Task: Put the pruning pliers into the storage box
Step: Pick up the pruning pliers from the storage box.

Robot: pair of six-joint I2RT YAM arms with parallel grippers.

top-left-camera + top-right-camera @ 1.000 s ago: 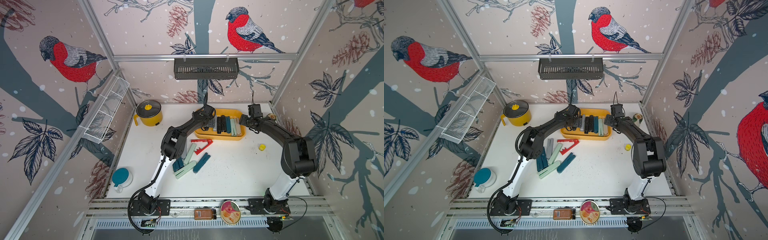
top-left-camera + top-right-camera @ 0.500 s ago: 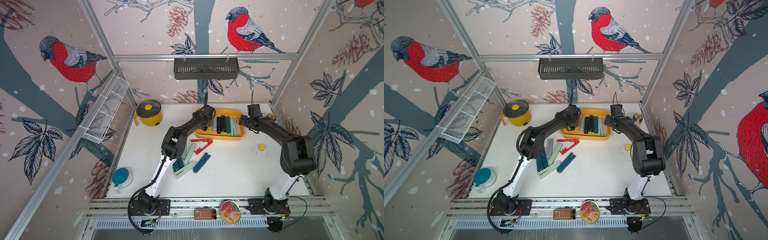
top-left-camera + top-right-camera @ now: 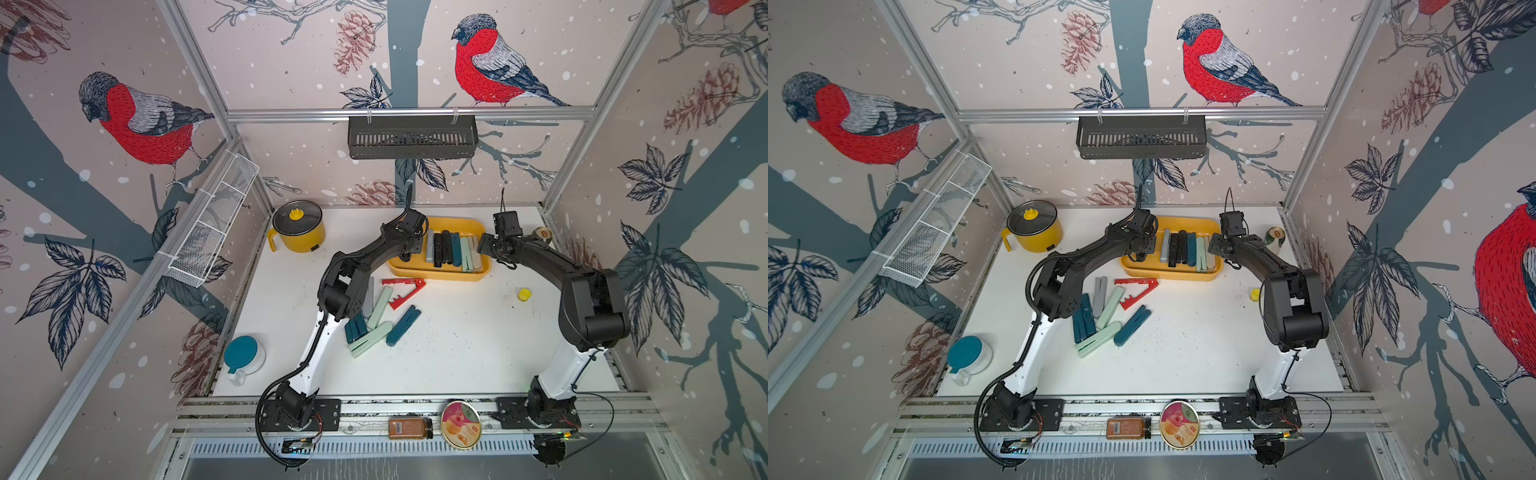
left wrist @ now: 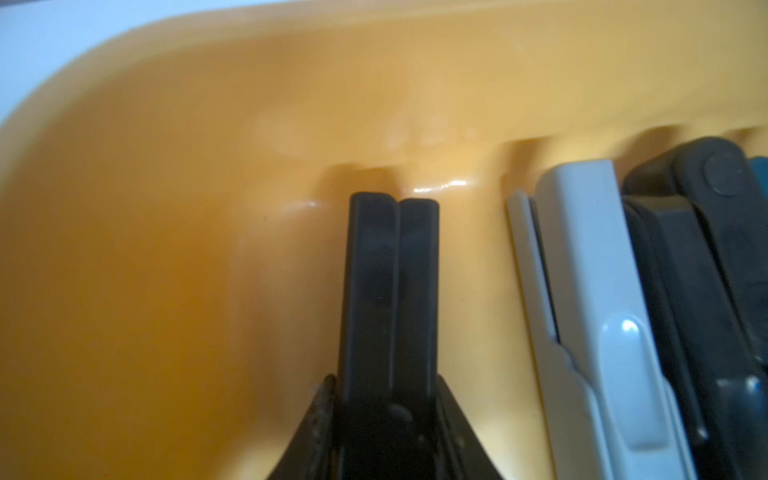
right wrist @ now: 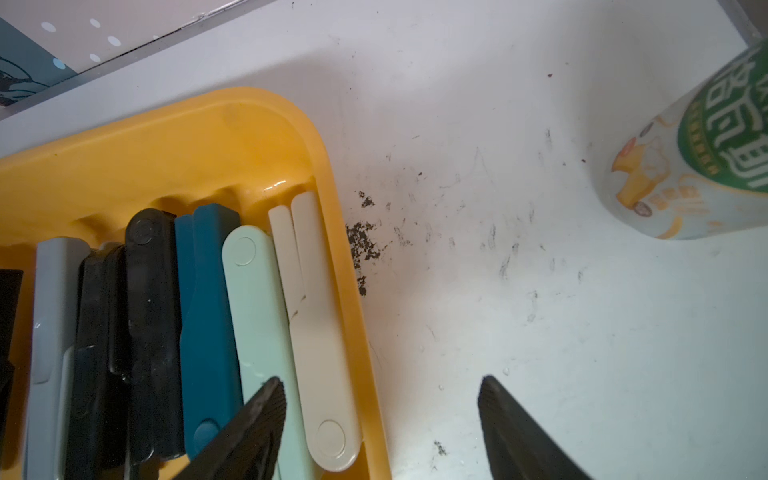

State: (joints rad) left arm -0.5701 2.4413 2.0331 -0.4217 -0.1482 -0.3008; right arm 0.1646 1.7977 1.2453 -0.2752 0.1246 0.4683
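The yellow storage box (image 3: 440, 273) stands at the back middle of the table and holds a row of pruning pliers (image 3: 451, 249) in grey, black, teal, mint and beige. My left gripper (image 4: 384, 386) is down in the box's left end (image 4: 166, 208), shut on a black pair of pliers (image 4: 388, 270) that lies closed on the box floor. My right gripper (image 5: 380, 395) hangs open over the box's right rim (image 5: 349, 257), with nothing between its fingers. On the table in front of the box lie a red pair spread in a V (image 3: 405, 286) and several teal, mint and grey pairs (image 3: 374, 320).
A yellow pot (image 3: 297, 226) stands at the back left and a teal-lidded jug (image 3: 243, 357) at the front left. A can (image 5: 698, 145) stands right of the box, and a yellow cap (image 3: 524, 294) lies nearer. A black rack (image 3: 411, 137) hangs on the back wall.
My left gripper's jaws have closed on the black pliers inside the box. Neither arm has visibly shifted, and the right gripper stays open.
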